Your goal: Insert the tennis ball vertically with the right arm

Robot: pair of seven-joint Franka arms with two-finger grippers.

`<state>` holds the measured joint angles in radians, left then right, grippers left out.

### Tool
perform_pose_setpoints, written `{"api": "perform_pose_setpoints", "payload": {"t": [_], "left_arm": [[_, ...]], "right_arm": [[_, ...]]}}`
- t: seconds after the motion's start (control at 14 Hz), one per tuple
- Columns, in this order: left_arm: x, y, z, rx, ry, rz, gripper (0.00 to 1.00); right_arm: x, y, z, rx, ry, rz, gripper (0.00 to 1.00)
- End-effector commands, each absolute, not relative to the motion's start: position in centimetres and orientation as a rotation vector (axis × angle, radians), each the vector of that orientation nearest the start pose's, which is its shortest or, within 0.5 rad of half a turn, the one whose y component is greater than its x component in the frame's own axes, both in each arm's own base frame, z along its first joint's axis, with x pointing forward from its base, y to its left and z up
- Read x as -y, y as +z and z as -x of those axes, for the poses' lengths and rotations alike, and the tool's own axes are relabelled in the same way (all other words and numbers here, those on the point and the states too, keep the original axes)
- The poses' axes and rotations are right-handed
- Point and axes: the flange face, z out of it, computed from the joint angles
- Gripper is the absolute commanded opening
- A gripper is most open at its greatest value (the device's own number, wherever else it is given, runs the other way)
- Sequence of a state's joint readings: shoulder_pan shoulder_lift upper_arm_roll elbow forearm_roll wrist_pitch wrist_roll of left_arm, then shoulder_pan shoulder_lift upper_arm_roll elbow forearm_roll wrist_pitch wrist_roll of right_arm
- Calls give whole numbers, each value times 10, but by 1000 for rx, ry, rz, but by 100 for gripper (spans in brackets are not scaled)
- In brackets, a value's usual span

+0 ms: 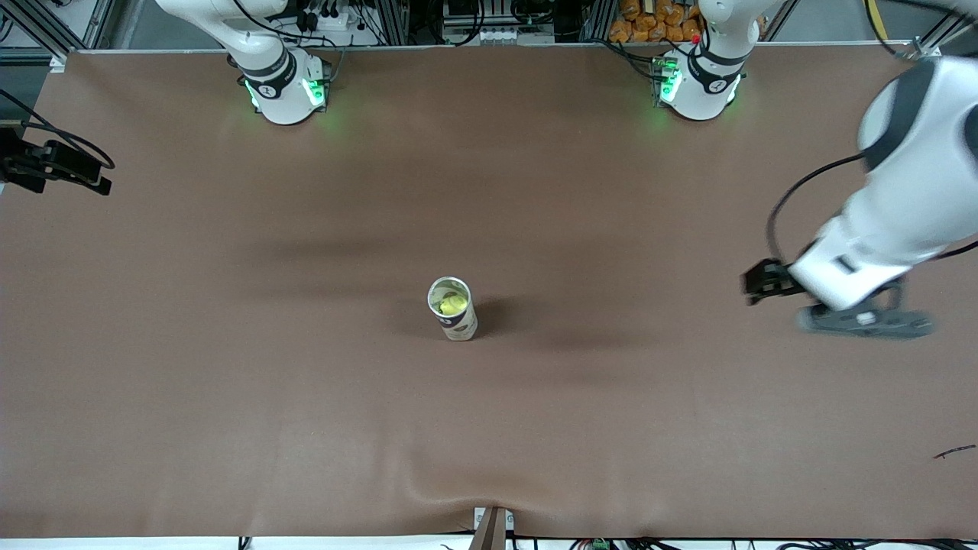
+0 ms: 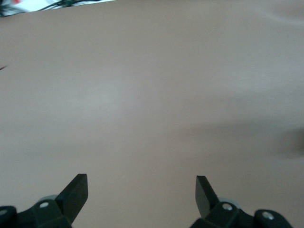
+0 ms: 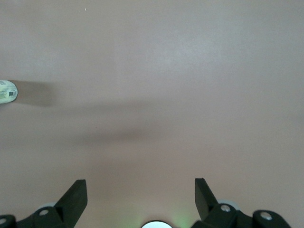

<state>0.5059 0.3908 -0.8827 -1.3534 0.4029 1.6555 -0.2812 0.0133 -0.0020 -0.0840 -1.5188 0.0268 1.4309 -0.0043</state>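
A white tube can stands upright in the middle of the table with its mouth open upward. A yellow tennis ball sits inside it, below the rim. The can's end also shows at the edge of the right wrist view. My right gripper is open and empty, high over the bare table near its own base; the hand itself is at the left edge of the front view. My left gripper is open and empty, above the table at the left arm's end, well apart from the can.
A brown mat covers the whole table. My black right gripper, with cables, is held high near the table's edge at the right arm's end. A small dark scrap lies near the front corner at the left arm's end.
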Motion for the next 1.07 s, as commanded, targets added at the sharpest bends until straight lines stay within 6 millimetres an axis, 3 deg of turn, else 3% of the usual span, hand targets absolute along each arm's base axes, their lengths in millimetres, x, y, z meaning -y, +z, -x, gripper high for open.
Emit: {"api": "perform_pose_setpoints", "payload": {"t": [0.0,0.21,0.29,0.36,0.71,1.0], "left_arm": [[65,600,-620,17,-127,2991,100],[40,624,-604,102,-133,2961,100],[43,626,-599,125,-126,2978,100],[31,628,-596,179,-116,2998,100],[4,625,-576,268,-63,3036,100],[0,626,-552,277,-105,3062,100]], "right_arm": [[42,642,-542,-145,123,3113,100],[43,644,-543,-144,117,3121,100],[43,645,-543,-148,107,3118,100],[42,645,-543,-144,105,3122,100],[49,645,-541,-148,111,3117,100],[49,645,-540,-148,123,3116,100]]}}
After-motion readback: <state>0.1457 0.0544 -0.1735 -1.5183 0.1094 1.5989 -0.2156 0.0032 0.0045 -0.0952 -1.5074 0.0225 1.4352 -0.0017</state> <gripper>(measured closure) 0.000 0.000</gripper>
